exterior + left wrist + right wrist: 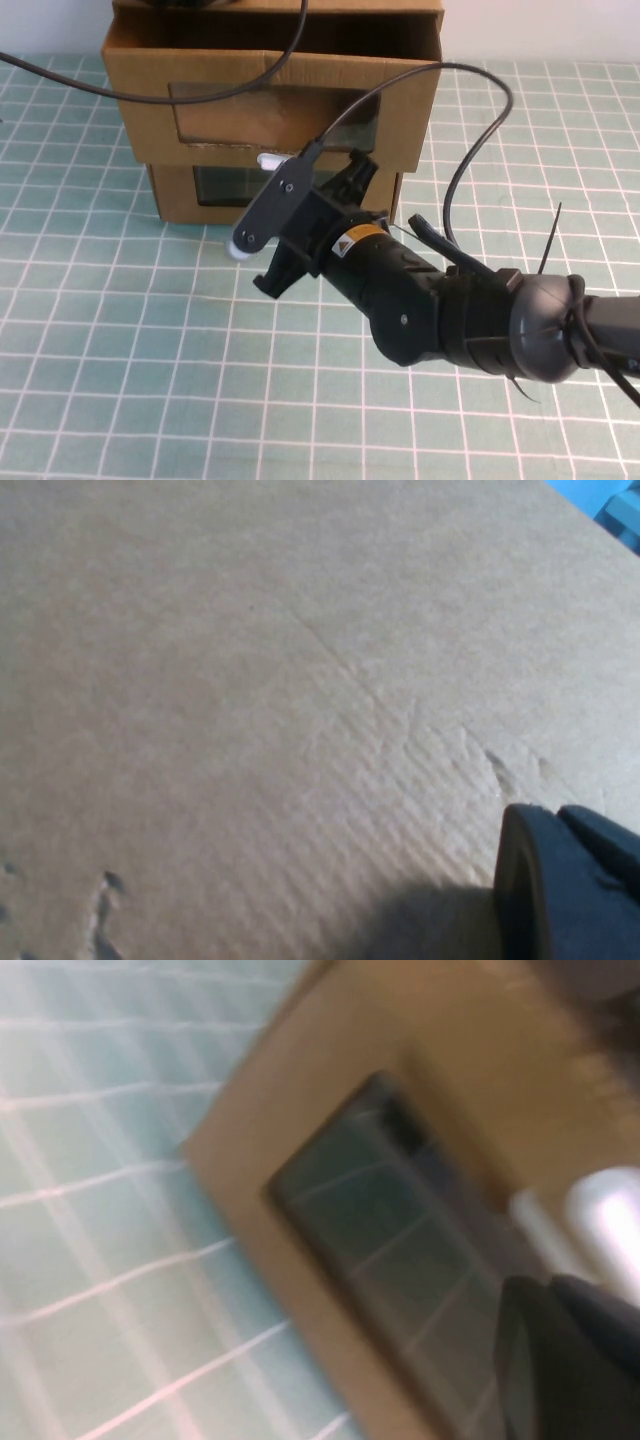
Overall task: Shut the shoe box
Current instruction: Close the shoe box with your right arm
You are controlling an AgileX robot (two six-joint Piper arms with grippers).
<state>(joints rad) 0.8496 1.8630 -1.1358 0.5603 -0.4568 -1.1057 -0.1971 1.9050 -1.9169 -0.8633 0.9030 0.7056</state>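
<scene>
Two brown cardboard boxes are stacked at the back of the table in the high view. The upper one is the shoe box. Its drawer stands pulled forward past the lower box, with a clear window and a small white tab below it. My right gripper is closed and empty, just in front of the drawer's lower edge near the tab. The right wrist view shows a windowed cardboard front and a white tab close by. My left gripper is seen only as two closed fingertips against plain cardboard.
A green mat with a white grid covers the table around the boxes. Black cables loop over the shoe box and beside my right arm. A blue object shows past the cardboard's edge in the left wrist view.
</scene>
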